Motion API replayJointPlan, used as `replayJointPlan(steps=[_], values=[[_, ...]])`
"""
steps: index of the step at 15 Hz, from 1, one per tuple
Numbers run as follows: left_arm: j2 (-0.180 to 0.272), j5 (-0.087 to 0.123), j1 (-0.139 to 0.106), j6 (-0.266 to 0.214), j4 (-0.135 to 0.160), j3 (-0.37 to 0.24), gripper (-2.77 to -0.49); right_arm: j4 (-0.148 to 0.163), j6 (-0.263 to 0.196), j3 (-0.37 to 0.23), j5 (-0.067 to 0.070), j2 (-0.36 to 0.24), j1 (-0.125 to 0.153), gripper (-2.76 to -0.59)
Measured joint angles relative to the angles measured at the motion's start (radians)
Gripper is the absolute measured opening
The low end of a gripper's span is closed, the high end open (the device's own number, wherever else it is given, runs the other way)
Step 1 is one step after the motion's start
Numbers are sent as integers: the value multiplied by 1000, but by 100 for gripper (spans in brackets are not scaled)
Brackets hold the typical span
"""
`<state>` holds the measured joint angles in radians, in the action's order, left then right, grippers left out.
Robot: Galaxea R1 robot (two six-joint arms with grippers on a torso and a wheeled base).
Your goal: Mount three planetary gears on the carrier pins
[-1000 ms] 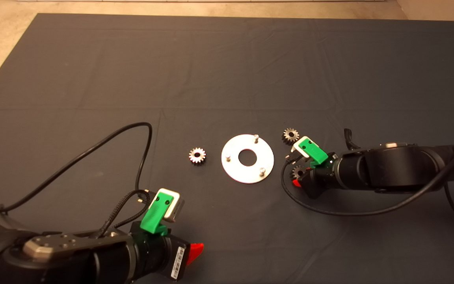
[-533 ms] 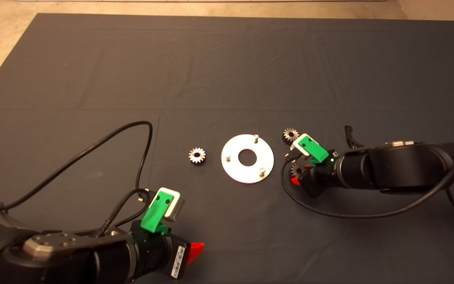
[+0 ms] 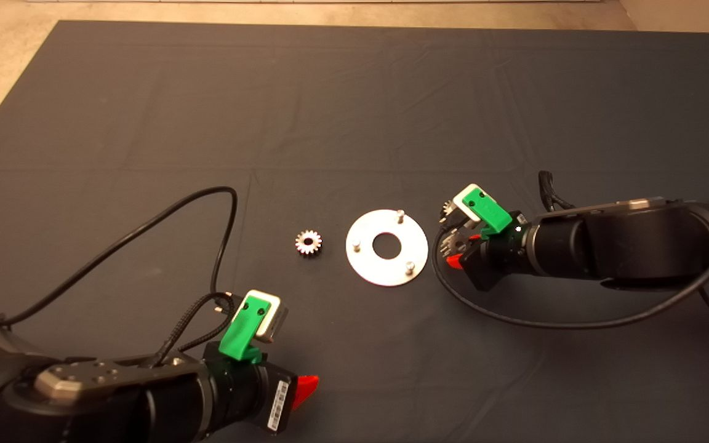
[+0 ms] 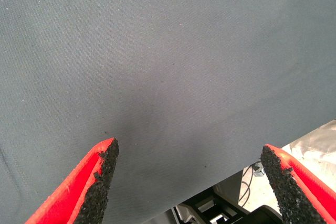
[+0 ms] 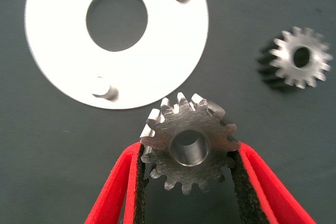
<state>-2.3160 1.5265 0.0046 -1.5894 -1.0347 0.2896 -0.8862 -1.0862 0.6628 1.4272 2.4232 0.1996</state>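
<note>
Gripping one planetary gear point(image 5: 190, 146), right gripper point(image 5: 189, 179) has jaws clamped on its toothed rim, bore left free for pin entry, just beside disc point(image 5: 157, 56) edge. Carrier pins point(image 5: 106, 88) all bare. Second gear point(image 5: 299, 57) loose on tabletop point(image 3: 354, 92) nearby.

Head view alone shows third gear point(image 3: 308, 242) across disc, plus left gripper point(image 4: 191, 182) parked at near edge, jaws apart, empty. Held gear largely hidden there; right wrist view confirms grip.
</note>
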Motion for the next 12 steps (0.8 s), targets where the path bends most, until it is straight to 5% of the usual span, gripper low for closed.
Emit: replayJointPlan(steps=[3, 12], values=[[-2, 0, -5, -2, 1, 0, -135, 0, -12, 0, -19, 47, 0, -241], [-3, 0, -16, -15, 3, 0, -135, 0, -20, 6, -19, 70, -4, -242]])
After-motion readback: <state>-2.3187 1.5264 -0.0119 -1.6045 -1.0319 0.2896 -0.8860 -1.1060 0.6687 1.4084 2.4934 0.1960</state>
